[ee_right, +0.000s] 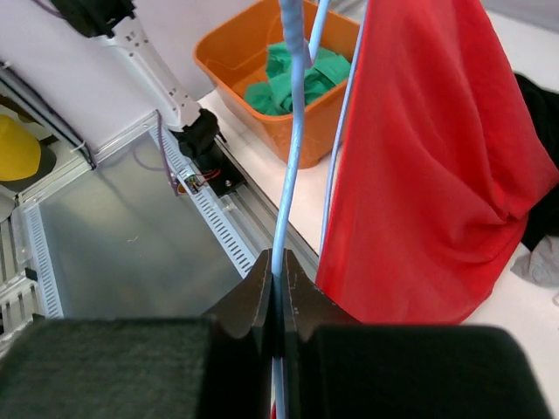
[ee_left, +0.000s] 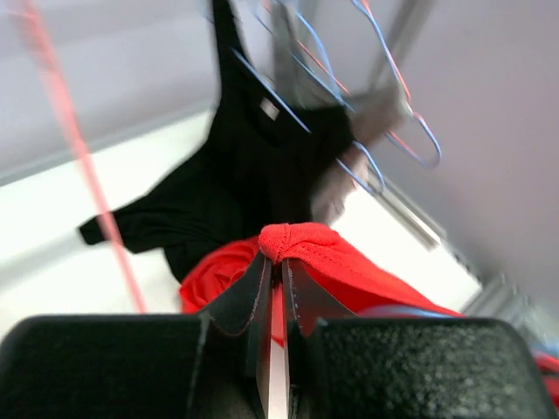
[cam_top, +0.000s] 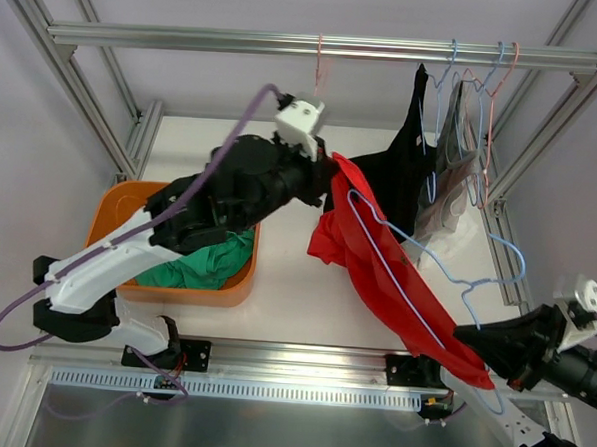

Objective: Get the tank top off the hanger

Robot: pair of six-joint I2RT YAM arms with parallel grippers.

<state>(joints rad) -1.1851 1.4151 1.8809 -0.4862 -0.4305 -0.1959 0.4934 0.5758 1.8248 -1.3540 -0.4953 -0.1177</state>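
A red tank top [cam_top: 376, 268] drapes over a light blue wire hanger [cam_top: 424, 252] that slants across the middle of the table. My left gripper [cam_top: 326, 183] is at the garment's top end. In the left wrist view this gripper [ee_left: 279, 262] is shut on a bunched fold of the red tank top [ee_left: 349, 262]. My right gripper [cam_top: 469, 343] is at the lower right. In the right wrist view it [ee_right: 277, 266] is shut on the hanger's blue wire [ee_right: 293, 131], with the tank top [ee_right: 428, 157] hanging just to the right of the wire.
An orange bin [cam_top: 205, 294] holding green cloth [cam_top: 201, 263] sits at the left under my left arm. A black garment [cam_top: 401, 174] and several wire hangers [cam_top: 465, 102] hang from the overhead rail [cam_top: 188, 39] at the back right. A pink hanger [cam_top: 320, 69] hangs mid-rail.
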